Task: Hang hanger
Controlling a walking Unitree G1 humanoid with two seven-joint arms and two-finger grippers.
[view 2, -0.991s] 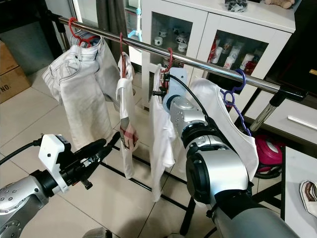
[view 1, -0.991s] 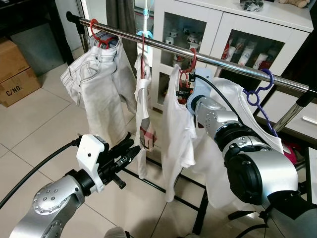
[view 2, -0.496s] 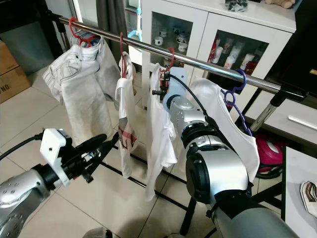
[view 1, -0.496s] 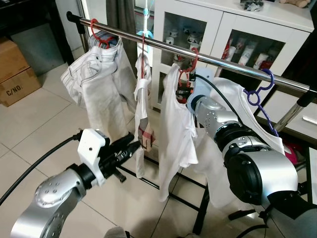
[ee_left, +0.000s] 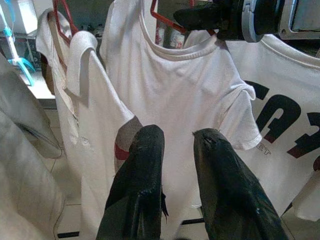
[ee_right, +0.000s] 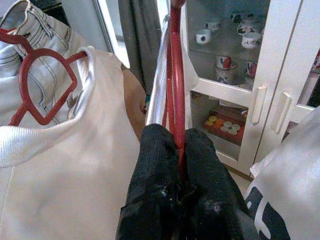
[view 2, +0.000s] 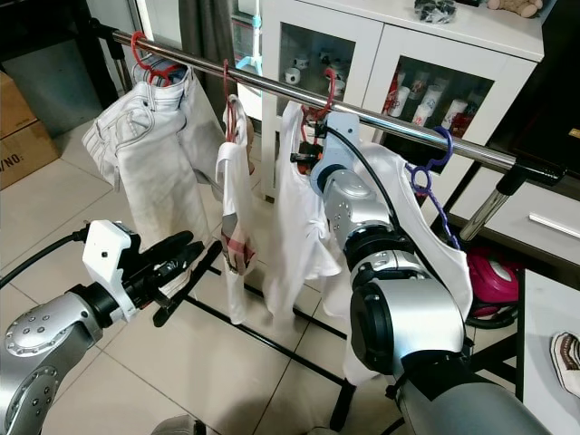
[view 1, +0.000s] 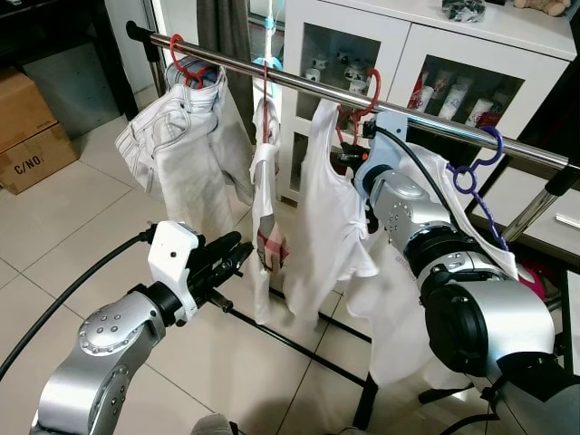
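A red hanger carries a white T-shirt, and its hook curves over the top of the steel rail. My right gripper is shut on the hanger's red wire just under the hook, as the right wrist view shows with the red hanger pinched in that gripper. My left gripper is open and holds nothing. It is low in front of the hanging clothes, and in the left wrist view this gripper points at the T-shirt's lower half.
White jeans and a narrow white garment hang on red hangers further left. A printed T-shirt on a purple hanger hangs to the right. A white glass-door cabinet stands behind, and a cardboard box is on the floor at left.
My right gripper has lifted the red hanger a little, so its hook stands higher on the rail. The T-shirt has swung. My left gripper has moved slightly toward the clothes.
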